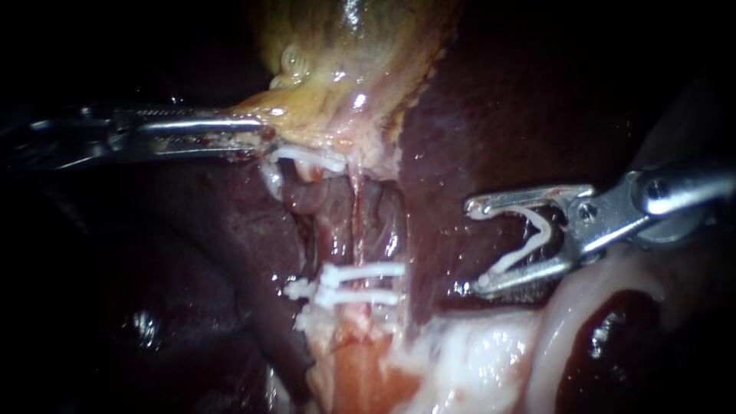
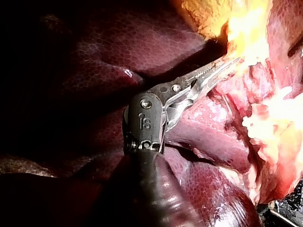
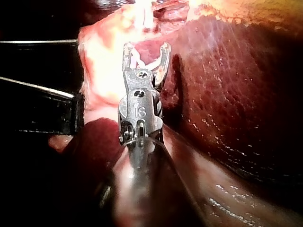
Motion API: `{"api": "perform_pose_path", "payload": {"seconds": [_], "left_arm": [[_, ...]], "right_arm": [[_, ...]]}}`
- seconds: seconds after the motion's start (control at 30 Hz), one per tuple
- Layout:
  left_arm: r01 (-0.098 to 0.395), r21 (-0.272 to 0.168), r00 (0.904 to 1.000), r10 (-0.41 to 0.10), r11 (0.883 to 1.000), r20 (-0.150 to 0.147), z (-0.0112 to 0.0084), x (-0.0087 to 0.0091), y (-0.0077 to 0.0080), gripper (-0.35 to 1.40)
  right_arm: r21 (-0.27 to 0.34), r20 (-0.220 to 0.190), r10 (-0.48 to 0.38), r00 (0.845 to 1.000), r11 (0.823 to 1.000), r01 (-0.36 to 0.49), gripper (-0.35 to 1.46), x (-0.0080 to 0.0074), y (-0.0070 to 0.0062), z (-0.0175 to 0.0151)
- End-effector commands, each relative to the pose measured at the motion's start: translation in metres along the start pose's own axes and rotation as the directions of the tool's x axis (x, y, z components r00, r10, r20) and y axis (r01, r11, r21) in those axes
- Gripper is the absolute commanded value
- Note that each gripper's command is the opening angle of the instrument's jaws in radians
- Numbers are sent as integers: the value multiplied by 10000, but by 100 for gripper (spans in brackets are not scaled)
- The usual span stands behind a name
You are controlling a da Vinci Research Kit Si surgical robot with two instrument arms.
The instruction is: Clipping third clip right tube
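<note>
My left instrument [image 1: 259, 129] comes in from the left, and its jaws are shut on the yellow edge of the gallbladder [image 1: 345, 69]; the left wrist view shows its tips [image 2: 231, 61] buried in that yellow tissue. My right instrument [image 1: 475, 245] hovers over the liver, right of the tube and apart from it. Its jaws stand wide apart with a white V-shaped clip [image 1: 529, 238] seated between them, also seen in the right wrist view [image 3: 137, 59]. A thin reddish tube [image 1: 356, 207] runs down from the gallbladder. Two white clips [image 1: 360, 272] [image 1: 359, 295] cross it low down, and another clip [image 1: 307, 157] sits near the gallbladder.
Dark liver [image 1: 491, 115] lies between the right instrument and the tube. Pale whitish tissue [image 1: 491, 360] fills the lower right. A short, clipped pink stump [image 1: 303, 198] lies just left of the thin tube.
</note>
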Motion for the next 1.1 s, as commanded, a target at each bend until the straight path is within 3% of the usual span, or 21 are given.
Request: {"api": "perform_pose_path", "payload": {"seconds": [0.03, 0.13, 0.2, 0.37, 0.43, 0.47, 0.63, 0.83, 1.1], "left_arm": [[16, -21, 10000, -16, 10000, 6, -3, 3, 1, -35], [124, -158, 9999, -123, 9998, 89, -18, 21, 2, -35], [281, -134, 9995, -282, 9995, -118, -32, 37, 4, -35], [50, -50, 9984, -53, 10000, -561, -64, 74, 11, -35], [61, -57, 9983, -64, 10000, -587, -66, 76, 13, -35], [51, -50, 9982, -54, 10000, -590, -66, 74, 13, -35], [-16, 1, 9981, 16, 10000, -613, -59, 63, 12, -35], [-22, 11, 9981, 22, 10000, -616, -58, 62, 12, -35], [-26, 16, 9981, 27, 10000, -618, -57, 61, 13, -35]], "right_arm": [[-1, 4, 0, 10000, 10000, 0, 50, 0, 0, 0], [-2, 4, 0, 10000, 10000, 0, 50, 0, 0, 0], [-1, 4, 0, 10000, 10000, 0, 50, 0, 0, 0], [-16, -56, 30, 10000, 10000, -30, 50, 3, 1, 0], [-25, -185, 273, 9995, 9996, -273, 50, 9, 5, 1], [36, -238, 805, 9965, 9968, -804, 50, 15, 10, 3], [236, -305, 2426, 9696, 9700, -2420, 49, 40, 32, 21], [34, -405, 3327, 9422, 9430, -3328, 48, 47, 45, 62], [-146, -1074, 4124, 9046, 9091, -4162, 49, 56, 65, 132]]}}
